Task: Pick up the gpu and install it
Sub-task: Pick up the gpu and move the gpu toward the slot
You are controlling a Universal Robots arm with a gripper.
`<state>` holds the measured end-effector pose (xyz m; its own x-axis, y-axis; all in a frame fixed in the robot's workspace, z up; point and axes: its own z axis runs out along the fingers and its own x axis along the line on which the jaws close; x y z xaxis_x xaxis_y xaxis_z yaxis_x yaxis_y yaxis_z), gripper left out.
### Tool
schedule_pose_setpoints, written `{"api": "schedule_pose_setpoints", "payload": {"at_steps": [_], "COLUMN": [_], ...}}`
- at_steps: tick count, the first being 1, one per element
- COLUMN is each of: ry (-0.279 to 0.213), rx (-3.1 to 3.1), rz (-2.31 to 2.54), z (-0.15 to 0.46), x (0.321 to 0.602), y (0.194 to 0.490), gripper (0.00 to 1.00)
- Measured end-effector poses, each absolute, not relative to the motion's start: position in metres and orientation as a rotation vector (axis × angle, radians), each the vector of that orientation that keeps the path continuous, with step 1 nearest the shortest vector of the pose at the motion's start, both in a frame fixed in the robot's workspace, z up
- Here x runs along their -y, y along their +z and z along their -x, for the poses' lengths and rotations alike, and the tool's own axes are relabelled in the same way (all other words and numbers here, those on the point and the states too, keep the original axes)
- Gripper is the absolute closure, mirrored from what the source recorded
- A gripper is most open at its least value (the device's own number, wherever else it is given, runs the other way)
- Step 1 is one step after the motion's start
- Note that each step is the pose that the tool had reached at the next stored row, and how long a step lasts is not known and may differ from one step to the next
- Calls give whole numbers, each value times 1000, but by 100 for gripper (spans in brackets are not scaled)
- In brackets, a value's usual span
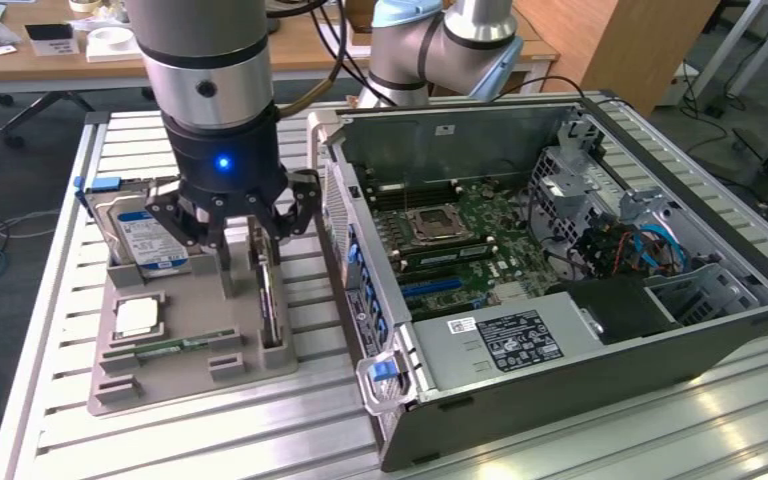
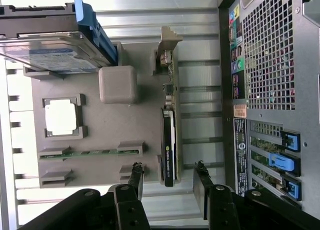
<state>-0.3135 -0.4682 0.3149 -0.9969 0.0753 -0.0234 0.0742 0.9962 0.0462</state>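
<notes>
The gpu (image 2: 169, 140) is a thin dark card standing on its edge in a slot of the grey parts tray (image 2: 105, 125), with its metal bracket at one end. In the exterior view the gpu (image 1: 268, 300) sits at the tray's side nearest the computer case. My gripper (image 1: 253, 232) hangs just above it, open and holding nothing. In the wrist view my gripper (image 2: 168, 179) has one black finger (image 2: 136, 177) on each side of the card's line, apart from it.
The tray (image 1: 191, 375) also holds a silver hard drive with a blue label (image 1: 144, 235), a processor (image 1: 137, 318), a green memory stick (image 1: 171, 347) and a grey post (image 1: 237, 262). The open computer case (image 1: 544, 250) lies to the exterior view's right on the slatted metal table (image 1: 51, 420).
</notes>
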Motion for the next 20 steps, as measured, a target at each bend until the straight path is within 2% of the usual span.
{"api": "schedule_pose_setpoints", "payload": {"at_steps": [20], "ry": [70], "rx": [-3114], "rz": [-117], "z": [310], "x": [468], "y": [300], "gripper": [47]}}
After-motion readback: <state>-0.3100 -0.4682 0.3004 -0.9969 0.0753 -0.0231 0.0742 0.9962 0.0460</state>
